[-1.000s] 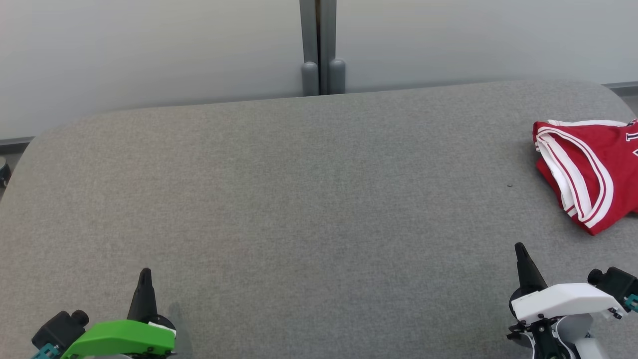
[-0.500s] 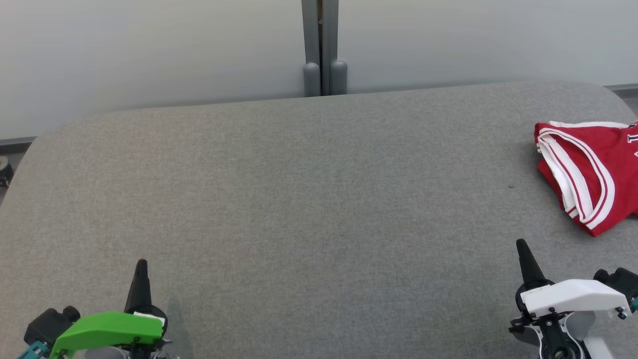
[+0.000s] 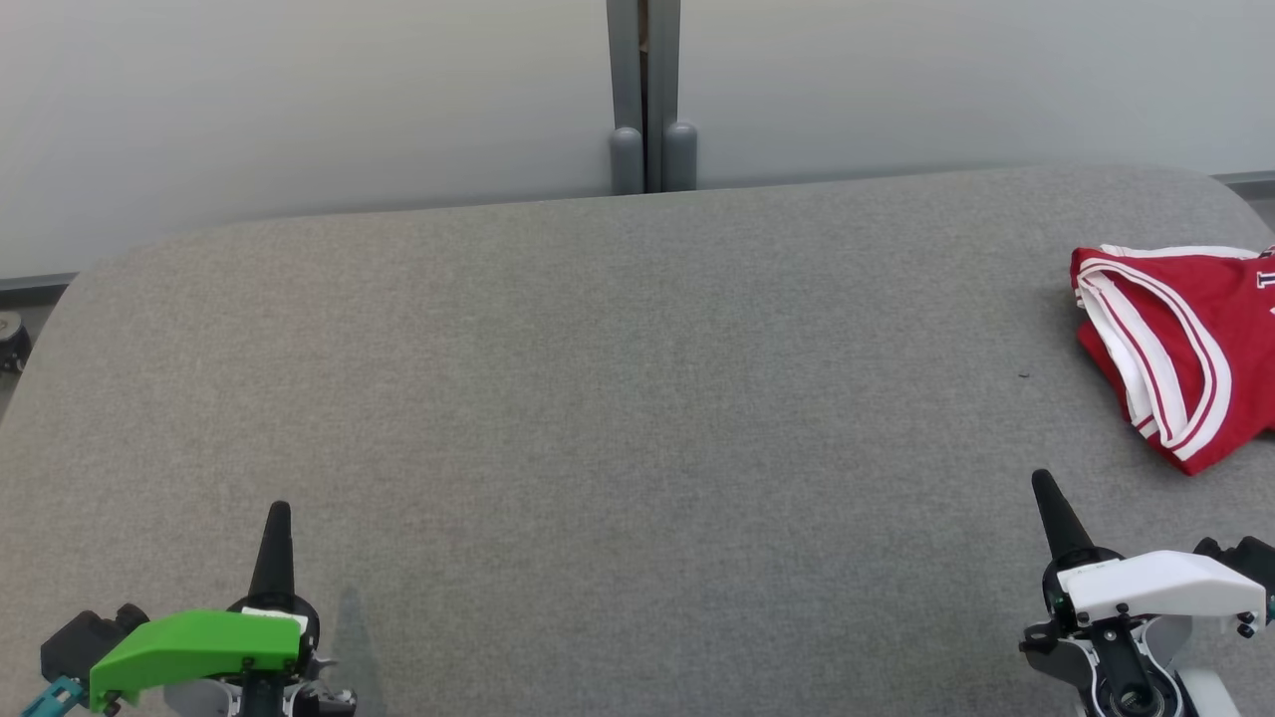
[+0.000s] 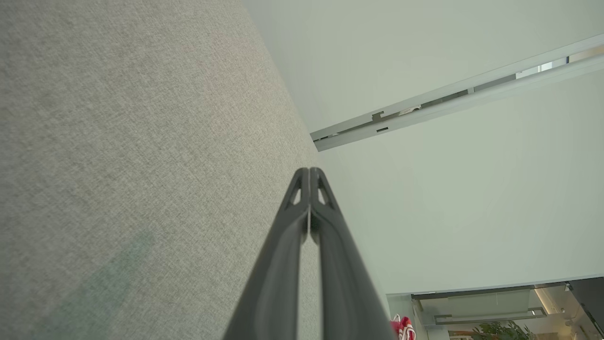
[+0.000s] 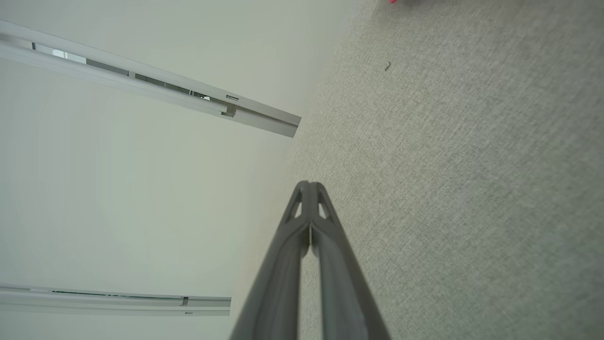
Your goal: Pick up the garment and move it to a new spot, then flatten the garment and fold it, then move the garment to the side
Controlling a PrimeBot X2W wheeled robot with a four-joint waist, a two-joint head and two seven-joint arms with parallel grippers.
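Grey table (image 3: 598, 398) bears garment (image 3: 1185, 339) beyond right gripper (image 3: 1043, 483).

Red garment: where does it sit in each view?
Head view: red garment at the right edge, on the grey table.
Left wrist view: garment as a small patch at the bottom edge, right of centre.
Right wrist view: tiny red sliver at the top edge, probably it.
Shared landmark: the grey wall post.

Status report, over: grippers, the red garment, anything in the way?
Both shut and empty: left gripper, right gripper, low at the near edge. The garment lies folded at the right side of the table, untouched. Bare gray surface between right gripper and garment.
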